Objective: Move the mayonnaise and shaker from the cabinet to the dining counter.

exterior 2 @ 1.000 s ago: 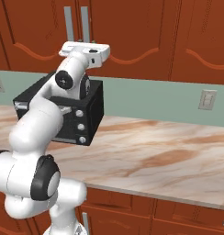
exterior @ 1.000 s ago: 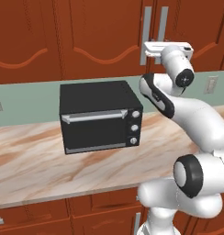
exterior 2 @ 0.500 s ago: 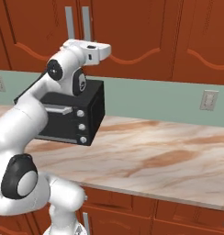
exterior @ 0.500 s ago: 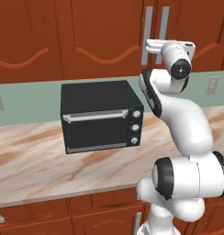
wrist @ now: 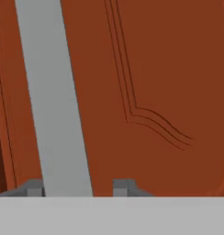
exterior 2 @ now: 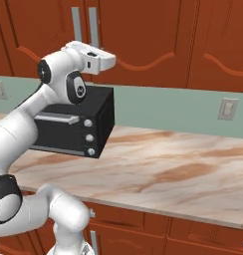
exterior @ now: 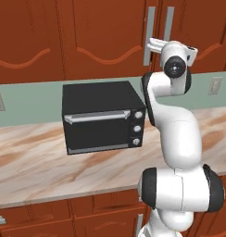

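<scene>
The cabinet (exterior: pixel 101 37) is red-brown wood and of its arched doors the left is closed and the right slightly ajar. My gripper (wrist: pixel 79 186) is up against the right door, level with the low end of the silver bar handles. In the hand view one handle (wrist: pixel 54 105) runs between my two fingertips (wrist: pixel 35 187), and the gripper is open around it. That same handle (exterior 2: pixel 93 25) shows in the right base view above my hand. The mayonnaise and the shaker are hidden behind the doors. The dining counter is out of view.
A black toaster oven (exterior: pixel 101 118) stands on the marble wall counter (exterior 2: pixel 183 169) just below and to the left of my hand. A wall outlet (exterior 2: pixel 227 108) sits on the green backsplash. Low drawer fronts (exterior: pixel 50 215) run under the counter.
The jaws are still open around the bar handle. My elbow and lower arm have swung in under the hand, which has stayed at the handle. The right door has started to swing open.
</scene>
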### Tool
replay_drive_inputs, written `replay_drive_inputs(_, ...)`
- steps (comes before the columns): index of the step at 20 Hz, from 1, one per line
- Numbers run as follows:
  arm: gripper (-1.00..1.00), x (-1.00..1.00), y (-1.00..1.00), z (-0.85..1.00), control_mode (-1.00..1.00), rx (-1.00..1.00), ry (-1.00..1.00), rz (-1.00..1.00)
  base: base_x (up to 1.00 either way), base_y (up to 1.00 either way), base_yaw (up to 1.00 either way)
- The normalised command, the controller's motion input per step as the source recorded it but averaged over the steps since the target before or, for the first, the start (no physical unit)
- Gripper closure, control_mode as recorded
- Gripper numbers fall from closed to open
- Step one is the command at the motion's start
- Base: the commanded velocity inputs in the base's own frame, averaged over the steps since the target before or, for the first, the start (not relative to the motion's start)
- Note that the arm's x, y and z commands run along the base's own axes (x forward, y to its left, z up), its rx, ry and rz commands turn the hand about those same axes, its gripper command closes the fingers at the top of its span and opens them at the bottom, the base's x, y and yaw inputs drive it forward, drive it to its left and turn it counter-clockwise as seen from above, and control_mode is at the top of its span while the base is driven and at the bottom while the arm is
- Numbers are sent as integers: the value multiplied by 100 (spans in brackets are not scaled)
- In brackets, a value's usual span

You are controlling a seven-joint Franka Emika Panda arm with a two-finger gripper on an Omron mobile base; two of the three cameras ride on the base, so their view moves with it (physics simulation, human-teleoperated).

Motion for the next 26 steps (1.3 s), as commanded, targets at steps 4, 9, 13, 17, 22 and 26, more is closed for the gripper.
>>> replay_drive_inputs(4, 100, -80, -100, 0, -100, 18, 0, -4, 0, 0, 0)
replay_drive_inputs(9, 100, -92, -100, 0, -100, 19, 0, -3, 0, 0, 0)
replay_drive_inputs(13, 100, -100, -100, 0, -100, 22, -1, -2, 0, 0, 0)
replay_drive_inputs(17, 100, -100, -100, 0, -100, 23, 0, -2, 0, 0, 0)
replay_drive_inputs(22, 100, -100, -100, -4, -100, 21, 0, -3, 0, 0, 0)
replay_drive_inputs(26, 100, -92, -100, -12, -100, 17, 0, -5, 0, 0, 0)
